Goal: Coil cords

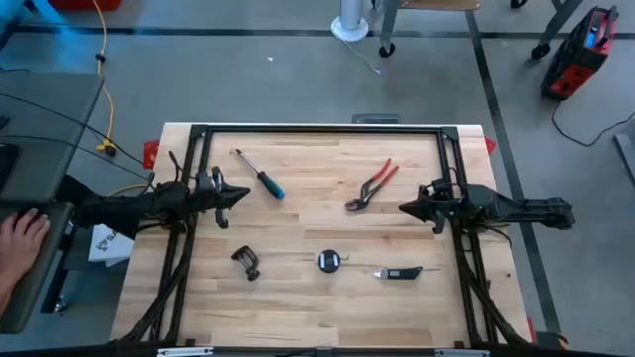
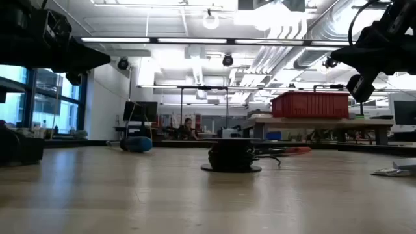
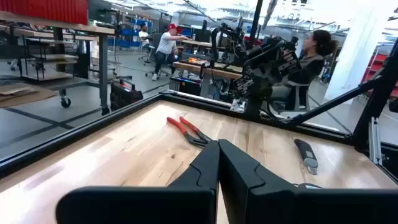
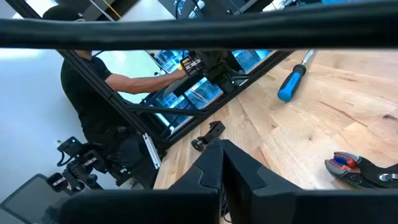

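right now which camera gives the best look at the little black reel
The high view: the reel lies unobstructed on the table, between the clamp and the utility knife. The low view shows it only edge-on, as a dark lump. Neither wrist view shows more than a sliver of it.

The reel (image 1: 328,261) is black on the pale wooden table (image 1: 298,307). Beyond it lie red-handled pliers (image 1: 373,184) and a blue-handled screwdriver (image 1: 260,176).

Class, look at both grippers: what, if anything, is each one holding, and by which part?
Nothing is held. The left gripper and the right gripper are both shut on nothing, above the table. The reel lies untouched between them.
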